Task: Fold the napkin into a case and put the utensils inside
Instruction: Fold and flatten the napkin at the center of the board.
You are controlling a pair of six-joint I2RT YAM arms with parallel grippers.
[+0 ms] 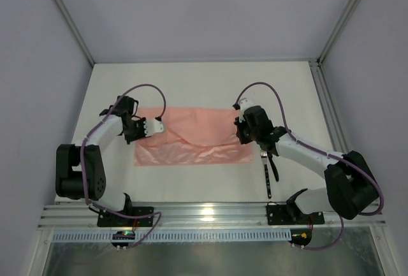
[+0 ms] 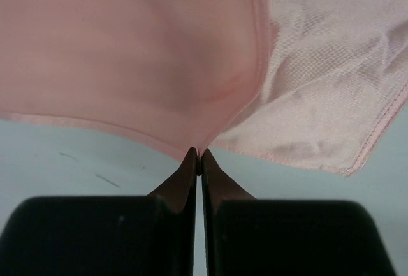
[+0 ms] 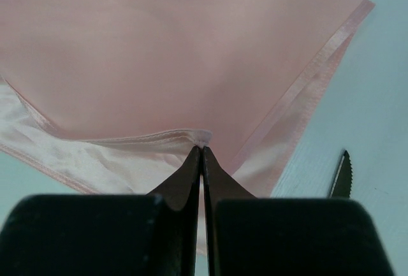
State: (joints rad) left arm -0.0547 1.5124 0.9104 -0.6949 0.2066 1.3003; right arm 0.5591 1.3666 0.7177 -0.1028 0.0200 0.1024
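The napkin [image 1: 191, 137] hem is pinched in the left gripper [image 2: 198, 159] and right gripper [image 3: 202, 153]; both ends are best lifted evenly, taut, for a straight fold

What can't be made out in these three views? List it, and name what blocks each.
Top view: the slim dark utensils pass under the right arm; their count is unclear.
Right wrist view: only a serrated knife tip shows; the black right pincer hides the rest.
Left wrist view: the thin salmon-pink cloth napkin runs off the frame's top; how many layers the left pincer pinches is too fine to tell.
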